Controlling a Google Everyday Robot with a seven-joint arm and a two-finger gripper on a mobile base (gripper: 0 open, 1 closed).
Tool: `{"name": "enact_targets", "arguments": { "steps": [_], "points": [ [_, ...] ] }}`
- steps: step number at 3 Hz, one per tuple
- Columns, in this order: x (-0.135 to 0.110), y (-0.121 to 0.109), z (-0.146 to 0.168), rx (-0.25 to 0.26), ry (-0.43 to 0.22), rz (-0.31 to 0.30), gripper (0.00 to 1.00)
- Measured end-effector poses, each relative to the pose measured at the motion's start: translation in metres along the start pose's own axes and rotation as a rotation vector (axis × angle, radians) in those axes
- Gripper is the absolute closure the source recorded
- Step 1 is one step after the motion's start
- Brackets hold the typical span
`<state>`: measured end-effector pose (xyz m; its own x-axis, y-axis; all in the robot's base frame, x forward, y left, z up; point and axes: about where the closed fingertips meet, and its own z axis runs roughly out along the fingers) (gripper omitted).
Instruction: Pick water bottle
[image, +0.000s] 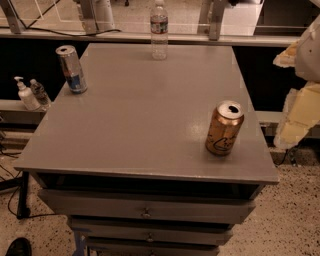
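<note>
The water bottle (159, 31) stands upright at the far edge of the grey table (145, 125), near the middle. It is clear plastic with a white cap and a label band. My gripper (296, 100) shows at the right edge of the view as pale yellowish parts. It hangs beside the table's right side, well apart from the bottle and nearer to me than it. It holds nothing that I can see.
A silver and blue can (71, 69) stands at the table's left edge. A gold can (224, 128) stands at the front right. A white pump dispenser (22, 95) and a tiny clear bottle (39, 92) sit on a ledge to the left. Drawers (145, 212) are below the tabletop.
</note>
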<state>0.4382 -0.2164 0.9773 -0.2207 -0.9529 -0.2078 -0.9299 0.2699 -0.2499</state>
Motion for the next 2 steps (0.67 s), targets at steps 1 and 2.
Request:
{"name": "enact_targets", "arguments": {
  "steps": [1, 2],
  "points": [
    [-0.001, -0.001, -0.001, 0.004, -0.004, -0.001, 0.0],
    [-0.021, -0.024, 0.003, 0.019, -0.075, 0.008, 0.0]
  ]
}}
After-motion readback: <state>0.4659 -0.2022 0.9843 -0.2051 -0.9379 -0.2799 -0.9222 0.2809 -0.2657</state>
